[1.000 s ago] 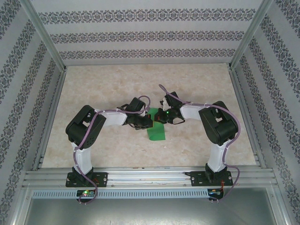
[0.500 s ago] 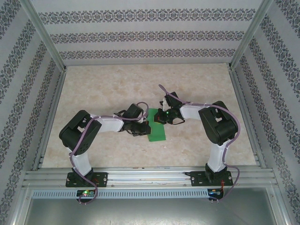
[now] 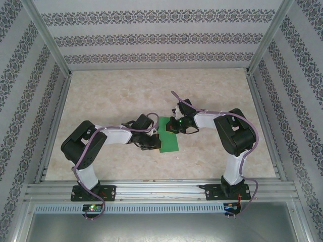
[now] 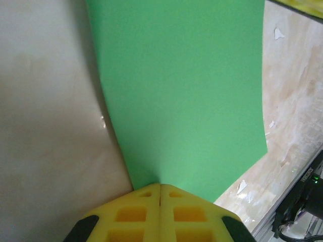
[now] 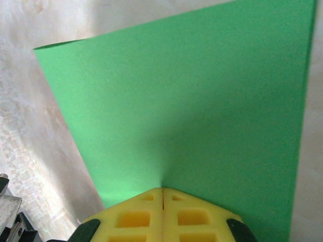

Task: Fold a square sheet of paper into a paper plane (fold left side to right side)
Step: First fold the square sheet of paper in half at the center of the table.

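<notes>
**1. Left gripper (the nearer of the 2).** In the top view the left gripper (image 3: 155, 143) sits at the left edge of the paper (image 3: 170, 142), toward its near end. Its 2 yellow fingers (image 4: 153, 206) are closed pad against pad, with no gap along the seam. In the left wrist view the tips meet the green face just inside that edge. The sheet runs away from them face-on, so it is not clamped between the pads. Whether the tips press down or only touch cannot be told.

**2. Paper.** It lies green side up on the table (image 3: 116, 96), about midway between the 2 arms. It reads as a rectangle longer than it is wide, with the long axis running near to far. In the left wrist view its left edge curves slightly and casts a shadow on the table (whether it is lifted there cannot be told).

**3. Right gripper.** The right gripper (image 3: 174, 127) sits over the far part of the paper, beyond the left gripper. Its fingers (image 5: 155, 209) are likewise closed, seam tight. The tips rest on the green face, with paper showing on both sides of them and nothing between the pads.

**4. Beyond.** The marbled table runs on to the patterned back wall (image 3: 161, 38).
</notes>
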Available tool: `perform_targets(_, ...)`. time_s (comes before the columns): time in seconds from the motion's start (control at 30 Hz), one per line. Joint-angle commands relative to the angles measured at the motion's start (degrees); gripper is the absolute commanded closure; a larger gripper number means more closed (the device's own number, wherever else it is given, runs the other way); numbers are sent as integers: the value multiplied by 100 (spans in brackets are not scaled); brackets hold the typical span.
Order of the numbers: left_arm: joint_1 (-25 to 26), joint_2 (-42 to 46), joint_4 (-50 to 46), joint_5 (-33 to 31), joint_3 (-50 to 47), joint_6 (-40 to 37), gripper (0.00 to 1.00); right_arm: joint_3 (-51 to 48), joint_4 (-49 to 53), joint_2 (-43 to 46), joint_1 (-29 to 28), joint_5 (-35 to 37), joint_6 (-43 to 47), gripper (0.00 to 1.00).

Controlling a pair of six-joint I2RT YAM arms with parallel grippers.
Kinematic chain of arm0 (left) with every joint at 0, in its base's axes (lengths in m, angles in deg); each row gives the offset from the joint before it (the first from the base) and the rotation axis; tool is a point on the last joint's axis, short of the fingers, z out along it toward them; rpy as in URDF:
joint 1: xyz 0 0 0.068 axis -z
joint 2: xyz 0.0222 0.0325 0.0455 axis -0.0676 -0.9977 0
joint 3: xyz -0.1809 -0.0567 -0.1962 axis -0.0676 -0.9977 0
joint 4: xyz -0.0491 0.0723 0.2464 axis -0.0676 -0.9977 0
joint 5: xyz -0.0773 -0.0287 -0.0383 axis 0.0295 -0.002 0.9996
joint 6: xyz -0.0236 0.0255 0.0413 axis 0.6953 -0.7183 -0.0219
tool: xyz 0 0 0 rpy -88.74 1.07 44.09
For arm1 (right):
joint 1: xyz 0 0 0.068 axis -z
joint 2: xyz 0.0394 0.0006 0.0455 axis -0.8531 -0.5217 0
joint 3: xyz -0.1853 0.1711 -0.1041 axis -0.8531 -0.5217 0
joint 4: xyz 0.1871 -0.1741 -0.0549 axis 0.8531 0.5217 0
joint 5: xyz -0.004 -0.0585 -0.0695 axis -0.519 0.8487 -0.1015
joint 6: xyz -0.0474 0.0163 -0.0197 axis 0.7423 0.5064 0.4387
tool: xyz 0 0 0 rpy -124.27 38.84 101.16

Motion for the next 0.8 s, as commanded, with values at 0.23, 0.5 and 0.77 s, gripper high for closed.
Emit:
perform_targets(0.23, 337, 86, -1091, 259, -491, 45, 99, -232, 419, -327, 110, 707, 43, 100)
perform_targets(0.5, 428, 164, -1117, 191, -563, 119, 99, -232, 426, -335, 95, 706, 51, 100)
perform_targets(0.77, 486, 255, -1166, 127, -594, 155, 99, -242, 435, -334, 95, 725, 44, 100)
